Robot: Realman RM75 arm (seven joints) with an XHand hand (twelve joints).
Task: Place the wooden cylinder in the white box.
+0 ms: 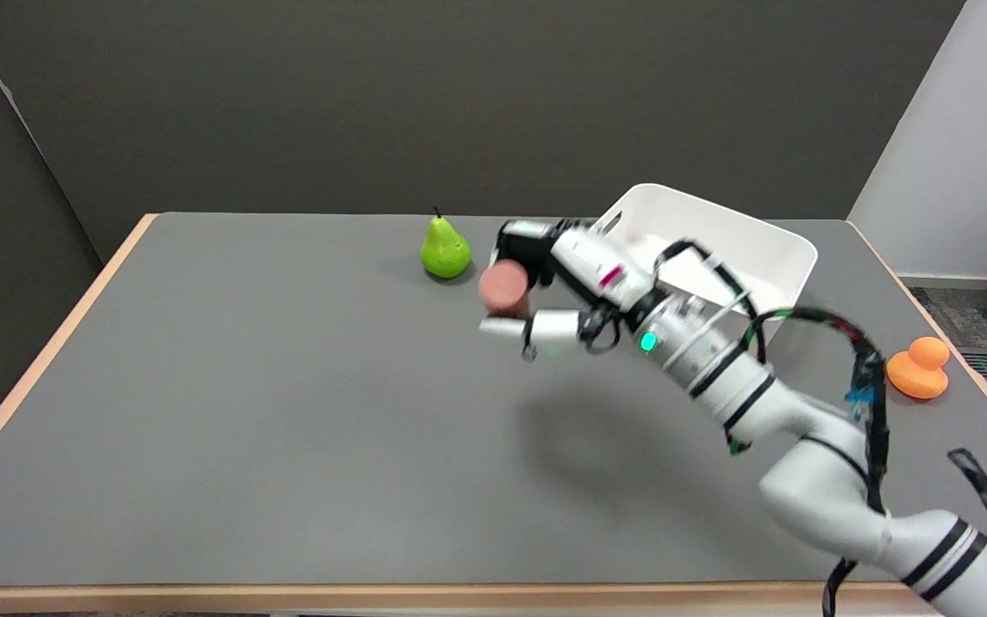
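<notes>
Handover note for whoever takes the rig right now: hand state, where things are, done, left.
Right hand: holds the wooden cylinder, lifted clear of the grey table, its shadow on the surface below.
White box: far right part of the table, partly behind the arm; what shows of its inside is bare.
Cylinder sits in the picture between the green pear and the box's near-left corner, not yet over the box.
Orange toy near the right edge, not part of the job.
Done: grasp and lift.
Left: carry over the box, lower, release.
</notes>
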